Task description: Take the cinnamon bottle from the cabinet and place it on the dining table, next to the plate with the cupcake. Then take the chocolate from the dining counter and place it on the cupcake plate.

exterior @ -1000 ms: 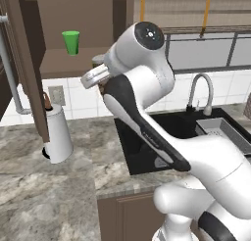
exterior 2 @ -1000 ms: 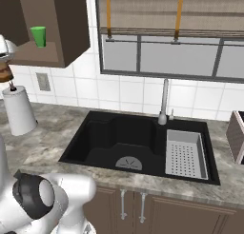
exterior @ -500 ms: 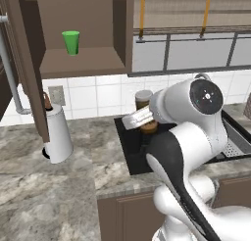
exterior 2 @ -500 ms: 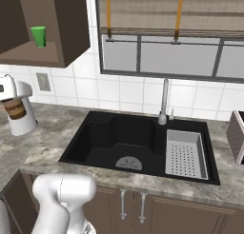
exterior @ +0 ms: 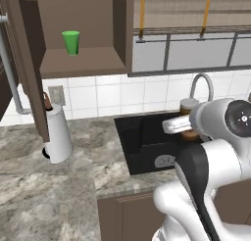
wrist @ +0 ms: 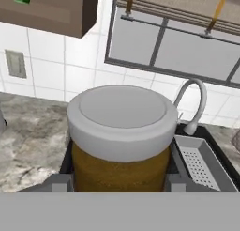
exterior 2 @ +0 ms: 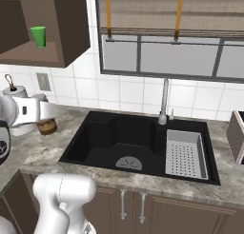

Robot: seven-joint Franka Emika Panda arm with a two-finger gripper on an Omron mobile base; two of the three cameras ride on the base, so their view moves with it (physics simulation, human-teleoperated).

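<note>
Tool (wrist: pixel 119 180) pinching the cinnamon bottle (wrist: pixel 120 136), a finger (wrist: pixel 60 182) on each side of the brown body under the grey lid. Bottle upright, lifted clear of the desk (exterior: pixel 44 196), in front of the black sink (exterior 2: pixel 128 145), well below and away from the cabinet (exterior: pixel 78 63). Green cup (exterior: pixel 71 42) stands on the cabinet shelf. Faucet (exterior 2: pixel 164 102) behind the sink.

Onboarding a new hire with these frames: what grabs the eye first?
The hand shut on the cinnamon bottle, carried upright in front of the black sink. Next, the bright green cup, alone on the shelf of the open cabinet up left.
</note>
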